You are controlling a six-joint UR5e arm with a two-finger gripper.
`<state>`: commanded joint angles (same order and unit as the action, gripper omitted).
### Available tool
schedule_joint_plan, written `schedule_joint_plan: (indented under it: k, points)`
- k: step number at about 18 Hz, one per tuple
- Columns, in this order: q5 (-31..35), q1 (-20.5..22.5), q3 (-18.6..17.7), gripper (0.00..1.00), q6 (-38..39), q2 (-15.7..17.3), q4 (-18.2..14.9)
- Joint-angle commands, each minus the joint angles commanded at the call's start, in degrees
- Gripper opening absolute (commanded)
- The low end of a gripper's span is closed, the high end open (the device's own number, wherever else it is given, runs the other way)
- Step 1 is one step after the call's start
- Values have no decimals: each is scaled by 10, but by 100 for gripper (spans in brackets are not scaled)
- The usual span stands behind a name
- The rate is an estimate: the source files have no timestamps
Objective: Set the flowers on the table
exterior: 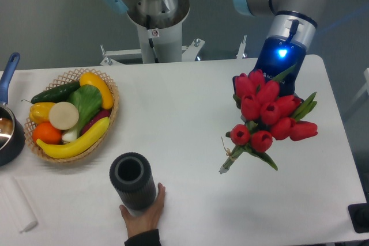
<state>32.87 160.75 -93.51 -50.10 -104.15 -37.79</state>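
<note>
Below hidden fingers, grip unclear, the flowers (267, 116) show red tulips, string-tied stems.

Grey-blue floor (46, 21) behind white tabletop — plain, evenly lit, no hard shadows. White metal frame (173, 55) at far edge (with small brackets). Black object (360, 217) at bottom right corner — identity unclear.

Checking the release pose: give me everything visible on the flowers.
The flowers are a bunch of red tulips with green leaves, stems bound with light string near the cut ends. The heads sit right under the blue-lit gripper, whose fingers are hidden behind the blooms. The bunch slants, with its stem tips pointing down-left toward the white table. Whether the stem tips touch the table is unclear.
</note>
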Motion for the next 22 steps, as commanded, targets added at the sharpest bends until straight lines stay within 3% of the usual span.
schedule_joint_plan:
  k: [10,14,18,22]
  points:
    - [19,7,-14,30,-28,25,-3]
    - [98,5,-32,30,-60,39,-3]
    - [131,3,-45,30,-87,41,-4]
    - [238,-27,-68,34,-152,47,-5]
